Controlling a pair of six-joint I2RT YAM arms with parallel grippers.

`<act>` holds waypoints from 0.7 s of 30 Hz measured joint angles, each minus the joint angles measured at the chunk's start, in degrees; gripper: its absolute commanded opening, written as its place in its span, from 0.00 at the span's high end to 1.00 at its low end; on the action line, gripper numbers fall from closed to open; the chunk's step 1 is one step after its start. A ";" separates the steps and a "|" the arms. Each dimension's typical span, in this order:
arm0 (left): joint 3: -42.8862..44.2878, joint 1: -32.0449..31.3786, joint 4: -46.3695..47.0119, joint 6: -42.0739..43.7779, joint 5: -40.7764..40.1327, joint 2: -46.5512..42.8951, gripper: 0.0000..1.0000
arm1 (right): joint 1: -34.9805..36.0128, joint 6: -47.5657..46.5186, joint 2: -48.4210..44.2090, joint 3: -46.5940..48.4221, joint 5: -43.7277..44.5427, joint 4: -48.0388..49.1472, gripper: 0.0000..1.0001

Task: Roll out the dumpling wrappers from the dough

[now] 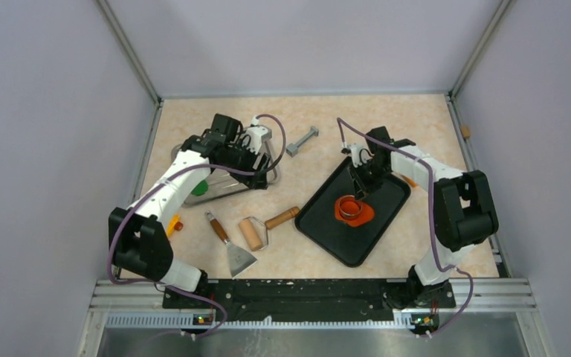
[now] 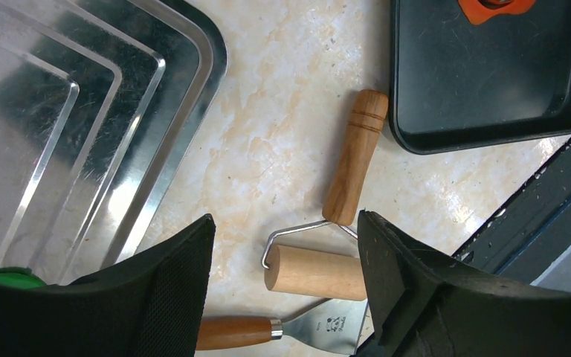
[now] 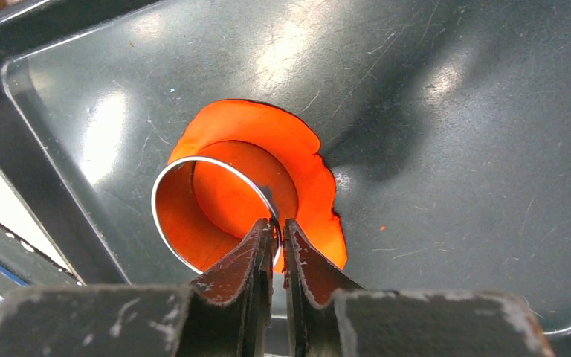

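— Where do we find the dough (image 1: 364,215)?

— We see it just right of centre in the overhead view. It is a thin, ragged orange-red sheet lying flat on the floor of the black tray (image 1: 320,214), nearer the tray's upper end than its lower corner.

— And what stands on it?

— A metal ring (image 3: 172,216) sits upright on the sheet. In the right wrist view we see orange clay filling its inside. The sheet also spreads past the ring toward the top and right of that frame.

— How does the right gripper (image 3: 279,227) stand?

— Its two fingers are pressed nearly together at the bottom centre of the wrist view. The ring's thin wall runs into the slit between them, so we read that as a pinch on the ring's near wall.

— And the left gripper (image 2: 286,223)?

— We see it in the upper left of the overhead view, above the silver tray (image 2: 119,111). Its jaws stand wide apart and hold nothing. In its wrist view the dark fingers frame the lower edge, with parts of a rolling pin and a scraper between them.

— What else lies there?

— A wooden rolling pin (image 2: 317,272) lies on the table between the two trays. Its handle points toward the black tray's corner. A scraper (image 2: 321,327) with a wooden handle lies just beside it, at the bottom of the left wrist view.
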 measured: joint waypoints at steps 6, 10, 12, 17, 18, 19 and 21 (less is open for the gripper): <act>-0.04 0.33 0.35 -0.81 1.05 0.00 0.27 | 0.37 -0.02 0.00 -0.26 1.90 -0.07 0.87; -0.04 0.33 0.98 -1.62 1.77 0.00 0.27 | 1.03 -0.02 0.00 -0.63 2.58 0.22 0.95; -0.04 0.37 1.25 -1.90 2.08 0.00 0.27 | 1.49 -0.22 0.00 -1.11 2.97 0.13 1.00; -0.04 0.50 1.70 -2.54 2.71 0.00 0.27 | 1.84 -0.44 -0.09 -0.92 3.65 -0.42 1.00; -0.04 0.55 1.73 -2.56 2.82 0.00 0.27 | 1.88 -0.46 -0.24 -0.70 3.74 -0.70 1.00; -0.04 0.59 1.73 -2.67 2.86 0.00 0.27 | 1.92 -0.50 -0.48 -0.39 3.82 -1.18 1.00; -0.04 0.61 1.73 -2.78 2.86 0.00 0.27 | 1.81 -0.63 -2.34 0.61 3.69 -2.86 1.00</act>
